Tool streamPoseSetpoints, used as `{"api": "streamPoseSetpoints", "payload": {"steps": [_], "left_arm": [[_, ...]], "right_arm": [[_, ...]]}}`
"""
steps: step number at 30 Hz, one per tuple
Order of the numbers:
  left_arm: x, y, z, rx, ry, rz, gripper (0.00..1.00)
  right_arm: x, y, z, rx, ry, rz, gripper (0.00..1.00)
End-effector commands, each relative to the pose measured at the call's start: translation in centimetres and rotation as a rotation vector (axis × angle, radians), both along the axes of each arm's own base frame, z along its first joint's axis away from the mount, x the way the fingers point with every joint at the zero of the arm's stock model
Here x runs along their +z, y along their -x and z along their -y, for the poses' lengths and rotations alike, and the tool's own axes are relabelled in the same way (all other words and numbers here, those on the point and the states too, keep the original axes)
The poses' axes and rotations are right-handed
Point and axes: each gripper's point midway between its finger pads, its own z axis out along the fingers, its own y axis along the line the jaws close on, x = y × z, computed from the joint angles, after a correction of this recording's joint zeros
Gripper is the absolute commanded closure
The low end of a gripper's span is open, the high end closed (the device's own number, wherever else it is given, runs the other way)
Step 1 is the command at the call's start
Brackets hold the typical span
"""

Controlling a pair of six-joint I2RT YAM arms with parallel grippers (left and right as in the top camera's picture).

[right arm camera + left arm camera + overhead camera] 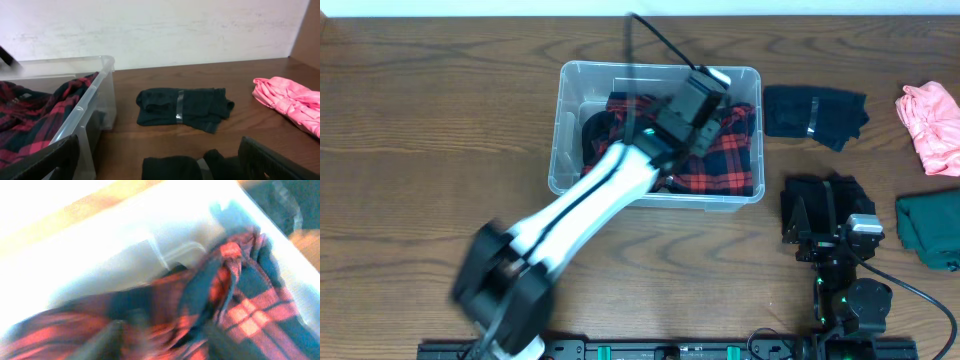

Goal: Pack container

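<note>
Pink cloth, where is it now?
In the overhead view the pink cloth lies at the far right, above the teal cloth, right of the upper black garment.

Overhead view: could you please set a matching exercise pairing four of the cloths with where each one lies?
1. plaid cloth
2. pink cloth
3. green cloth
4. black striped cloth

A. just right of the container
B. right edge, farther from the robot
C. inside the container
D. right edge, nearer the robot

Pairs: 1-C, 2-B, 3-D, 4-A.
</note>
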Motion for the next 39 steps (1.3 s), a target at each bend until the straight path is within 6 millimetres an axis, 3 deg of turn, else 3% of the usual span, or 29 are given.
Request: {"api": "streamPoseSetpoints", "payload": {"steps": [1, 3, 8, 12, 17, 21, 26, 34, 36, 39], "left_arm": [[7.8, 0.0, -6.2, 0.156, -0.074, 0.179, 0.18], [9.5, 0.9, -10.0, 0.237, -0.123, 0.191, 0.03], [10.9, 2.8, -19.4, 0.409, -0.208, 0.126, 0.02], [9.7, 3.1, -26.8, 0.55, -0.214, 0.021, 0.02], [6.7, 1.6, -33.2, 0.615, -0.027, -0.123, 0.02], [3.7, 0.5, -36.7, 0.644, 0.13, -0.219, 0.02], [-0.7, 0.1, -40.3, 0.724, 0.16, -0.331, 0.02], [-4.7, -0.6, -41.0, 0.738, 0.154, -0.422, 0.02], [-5.3, -0.6, -41.0, 0.739, 0.154, -0.438, 0.02], [-5.7, -0.7, -41.0, 0.739, 0.153, -0.447, 0.02]], "right_arm": [[0.0, 0.0, 0.0, 0.001, 0.014, 0.0, 0.01], [0.0, 0.0, 0.0, 0.001, 0.014, 0.0, 0.01], [0.0, 0.0, 0.0, 0.001, 0.014, 0.0, 0.01], [0.0, 0.0, 0.0, 0.001, 0.014, 0.0, 0.01], [0.0, 0.0, 0.0, 0.001, 0.014, 0.0, 0.01], [0.0, 0.0, 0.0, 0.001, 0.014, 0.0, 0.01], [0.0, 0.0, 0.0, 0.001, 0.014, 0.0, 0.01], [0.3, 0.0, 0.3, -0.02, 0.015, 0.012, 0.01], [0.9, 0.0, 0.5, -0.029, 0.015, 0.039, 0.01], [3.4, 0.0, -0.6, 0.033, -0.022, 0.143, 0.01]]}}
